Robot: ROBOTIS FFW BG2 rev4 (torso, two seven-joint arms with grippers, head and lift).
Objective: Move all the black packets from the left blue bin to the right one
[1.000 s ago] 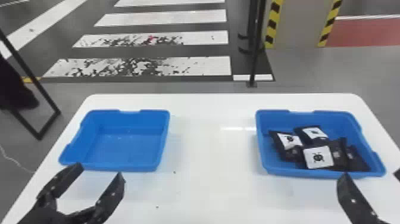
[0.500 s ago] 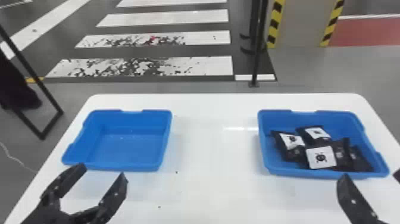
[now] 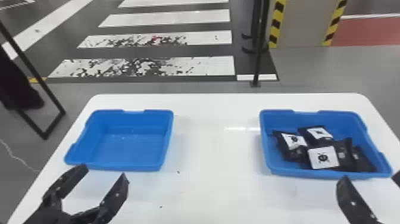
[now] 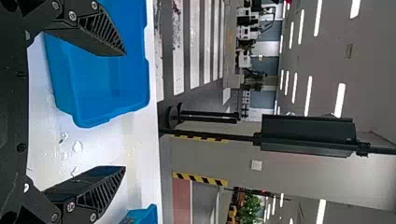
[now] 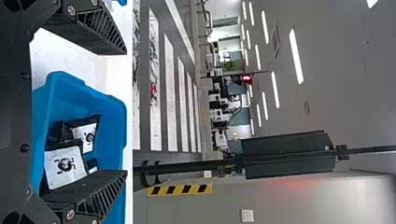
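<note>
In front of you, in the head view, the black packets (image 3: 323, 157) lie in a heap in the right bin (image 3: 272, 165). All the packets you can see are there, so your job looks done. The left bin (image 3: 134, 149) sits well apart on the same white desk (image 3: 208, 155). Your left tool (image 3: 104, 172) is near the left bin, and your right tool (image 3: 370, 177) is near the right one.

In the left wrist view, your left tool is wide open and holds nothing.

In the right wrist view, your right tool is wide open too, with no packet in its grip. The packets look soft, puffy and light, and maybe a bit slippery. If you must fix one, pinch it gently across its fat middle. A corner could bend and slip away, and a hard squeeze could hurt what's inside.
</note>
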